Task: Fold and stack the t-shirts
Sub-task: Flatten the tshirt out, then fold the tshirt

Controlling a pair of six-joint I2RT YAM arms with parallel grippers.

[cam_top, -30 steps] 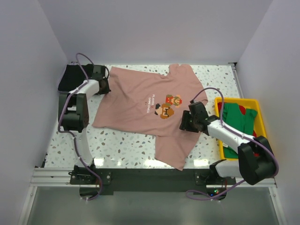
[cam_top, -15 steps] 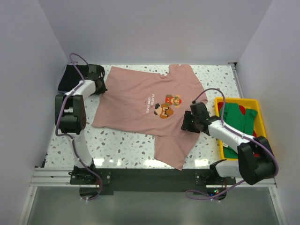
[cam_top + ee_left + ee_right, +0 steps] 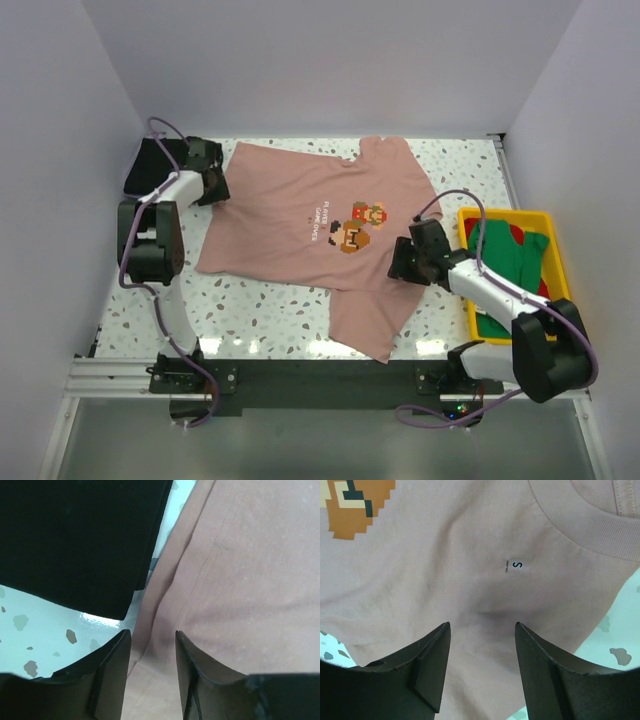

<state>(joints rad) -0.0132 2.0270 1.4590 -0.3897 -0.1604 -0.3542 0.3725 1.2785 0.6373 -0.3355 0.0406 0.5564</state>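
Over the pink t-shirt (image 3: 300, 215), the left hand (image 3: 152, 635) gapes empty at its stitched edge, the right hand (image 3: 482, 627) likewise beside its collar.

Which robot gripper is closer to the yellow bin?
Right. The right gripper is over the pink shirt beside the yellow bin; the left gripper is far across, by the black shirt.

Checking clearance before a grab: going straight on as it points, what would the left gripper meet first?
Probably the pink t-shirt, whose hemmed edge lies right ahead of the open left gripper; the black t-shirt sits just aside. Depth is unclear.
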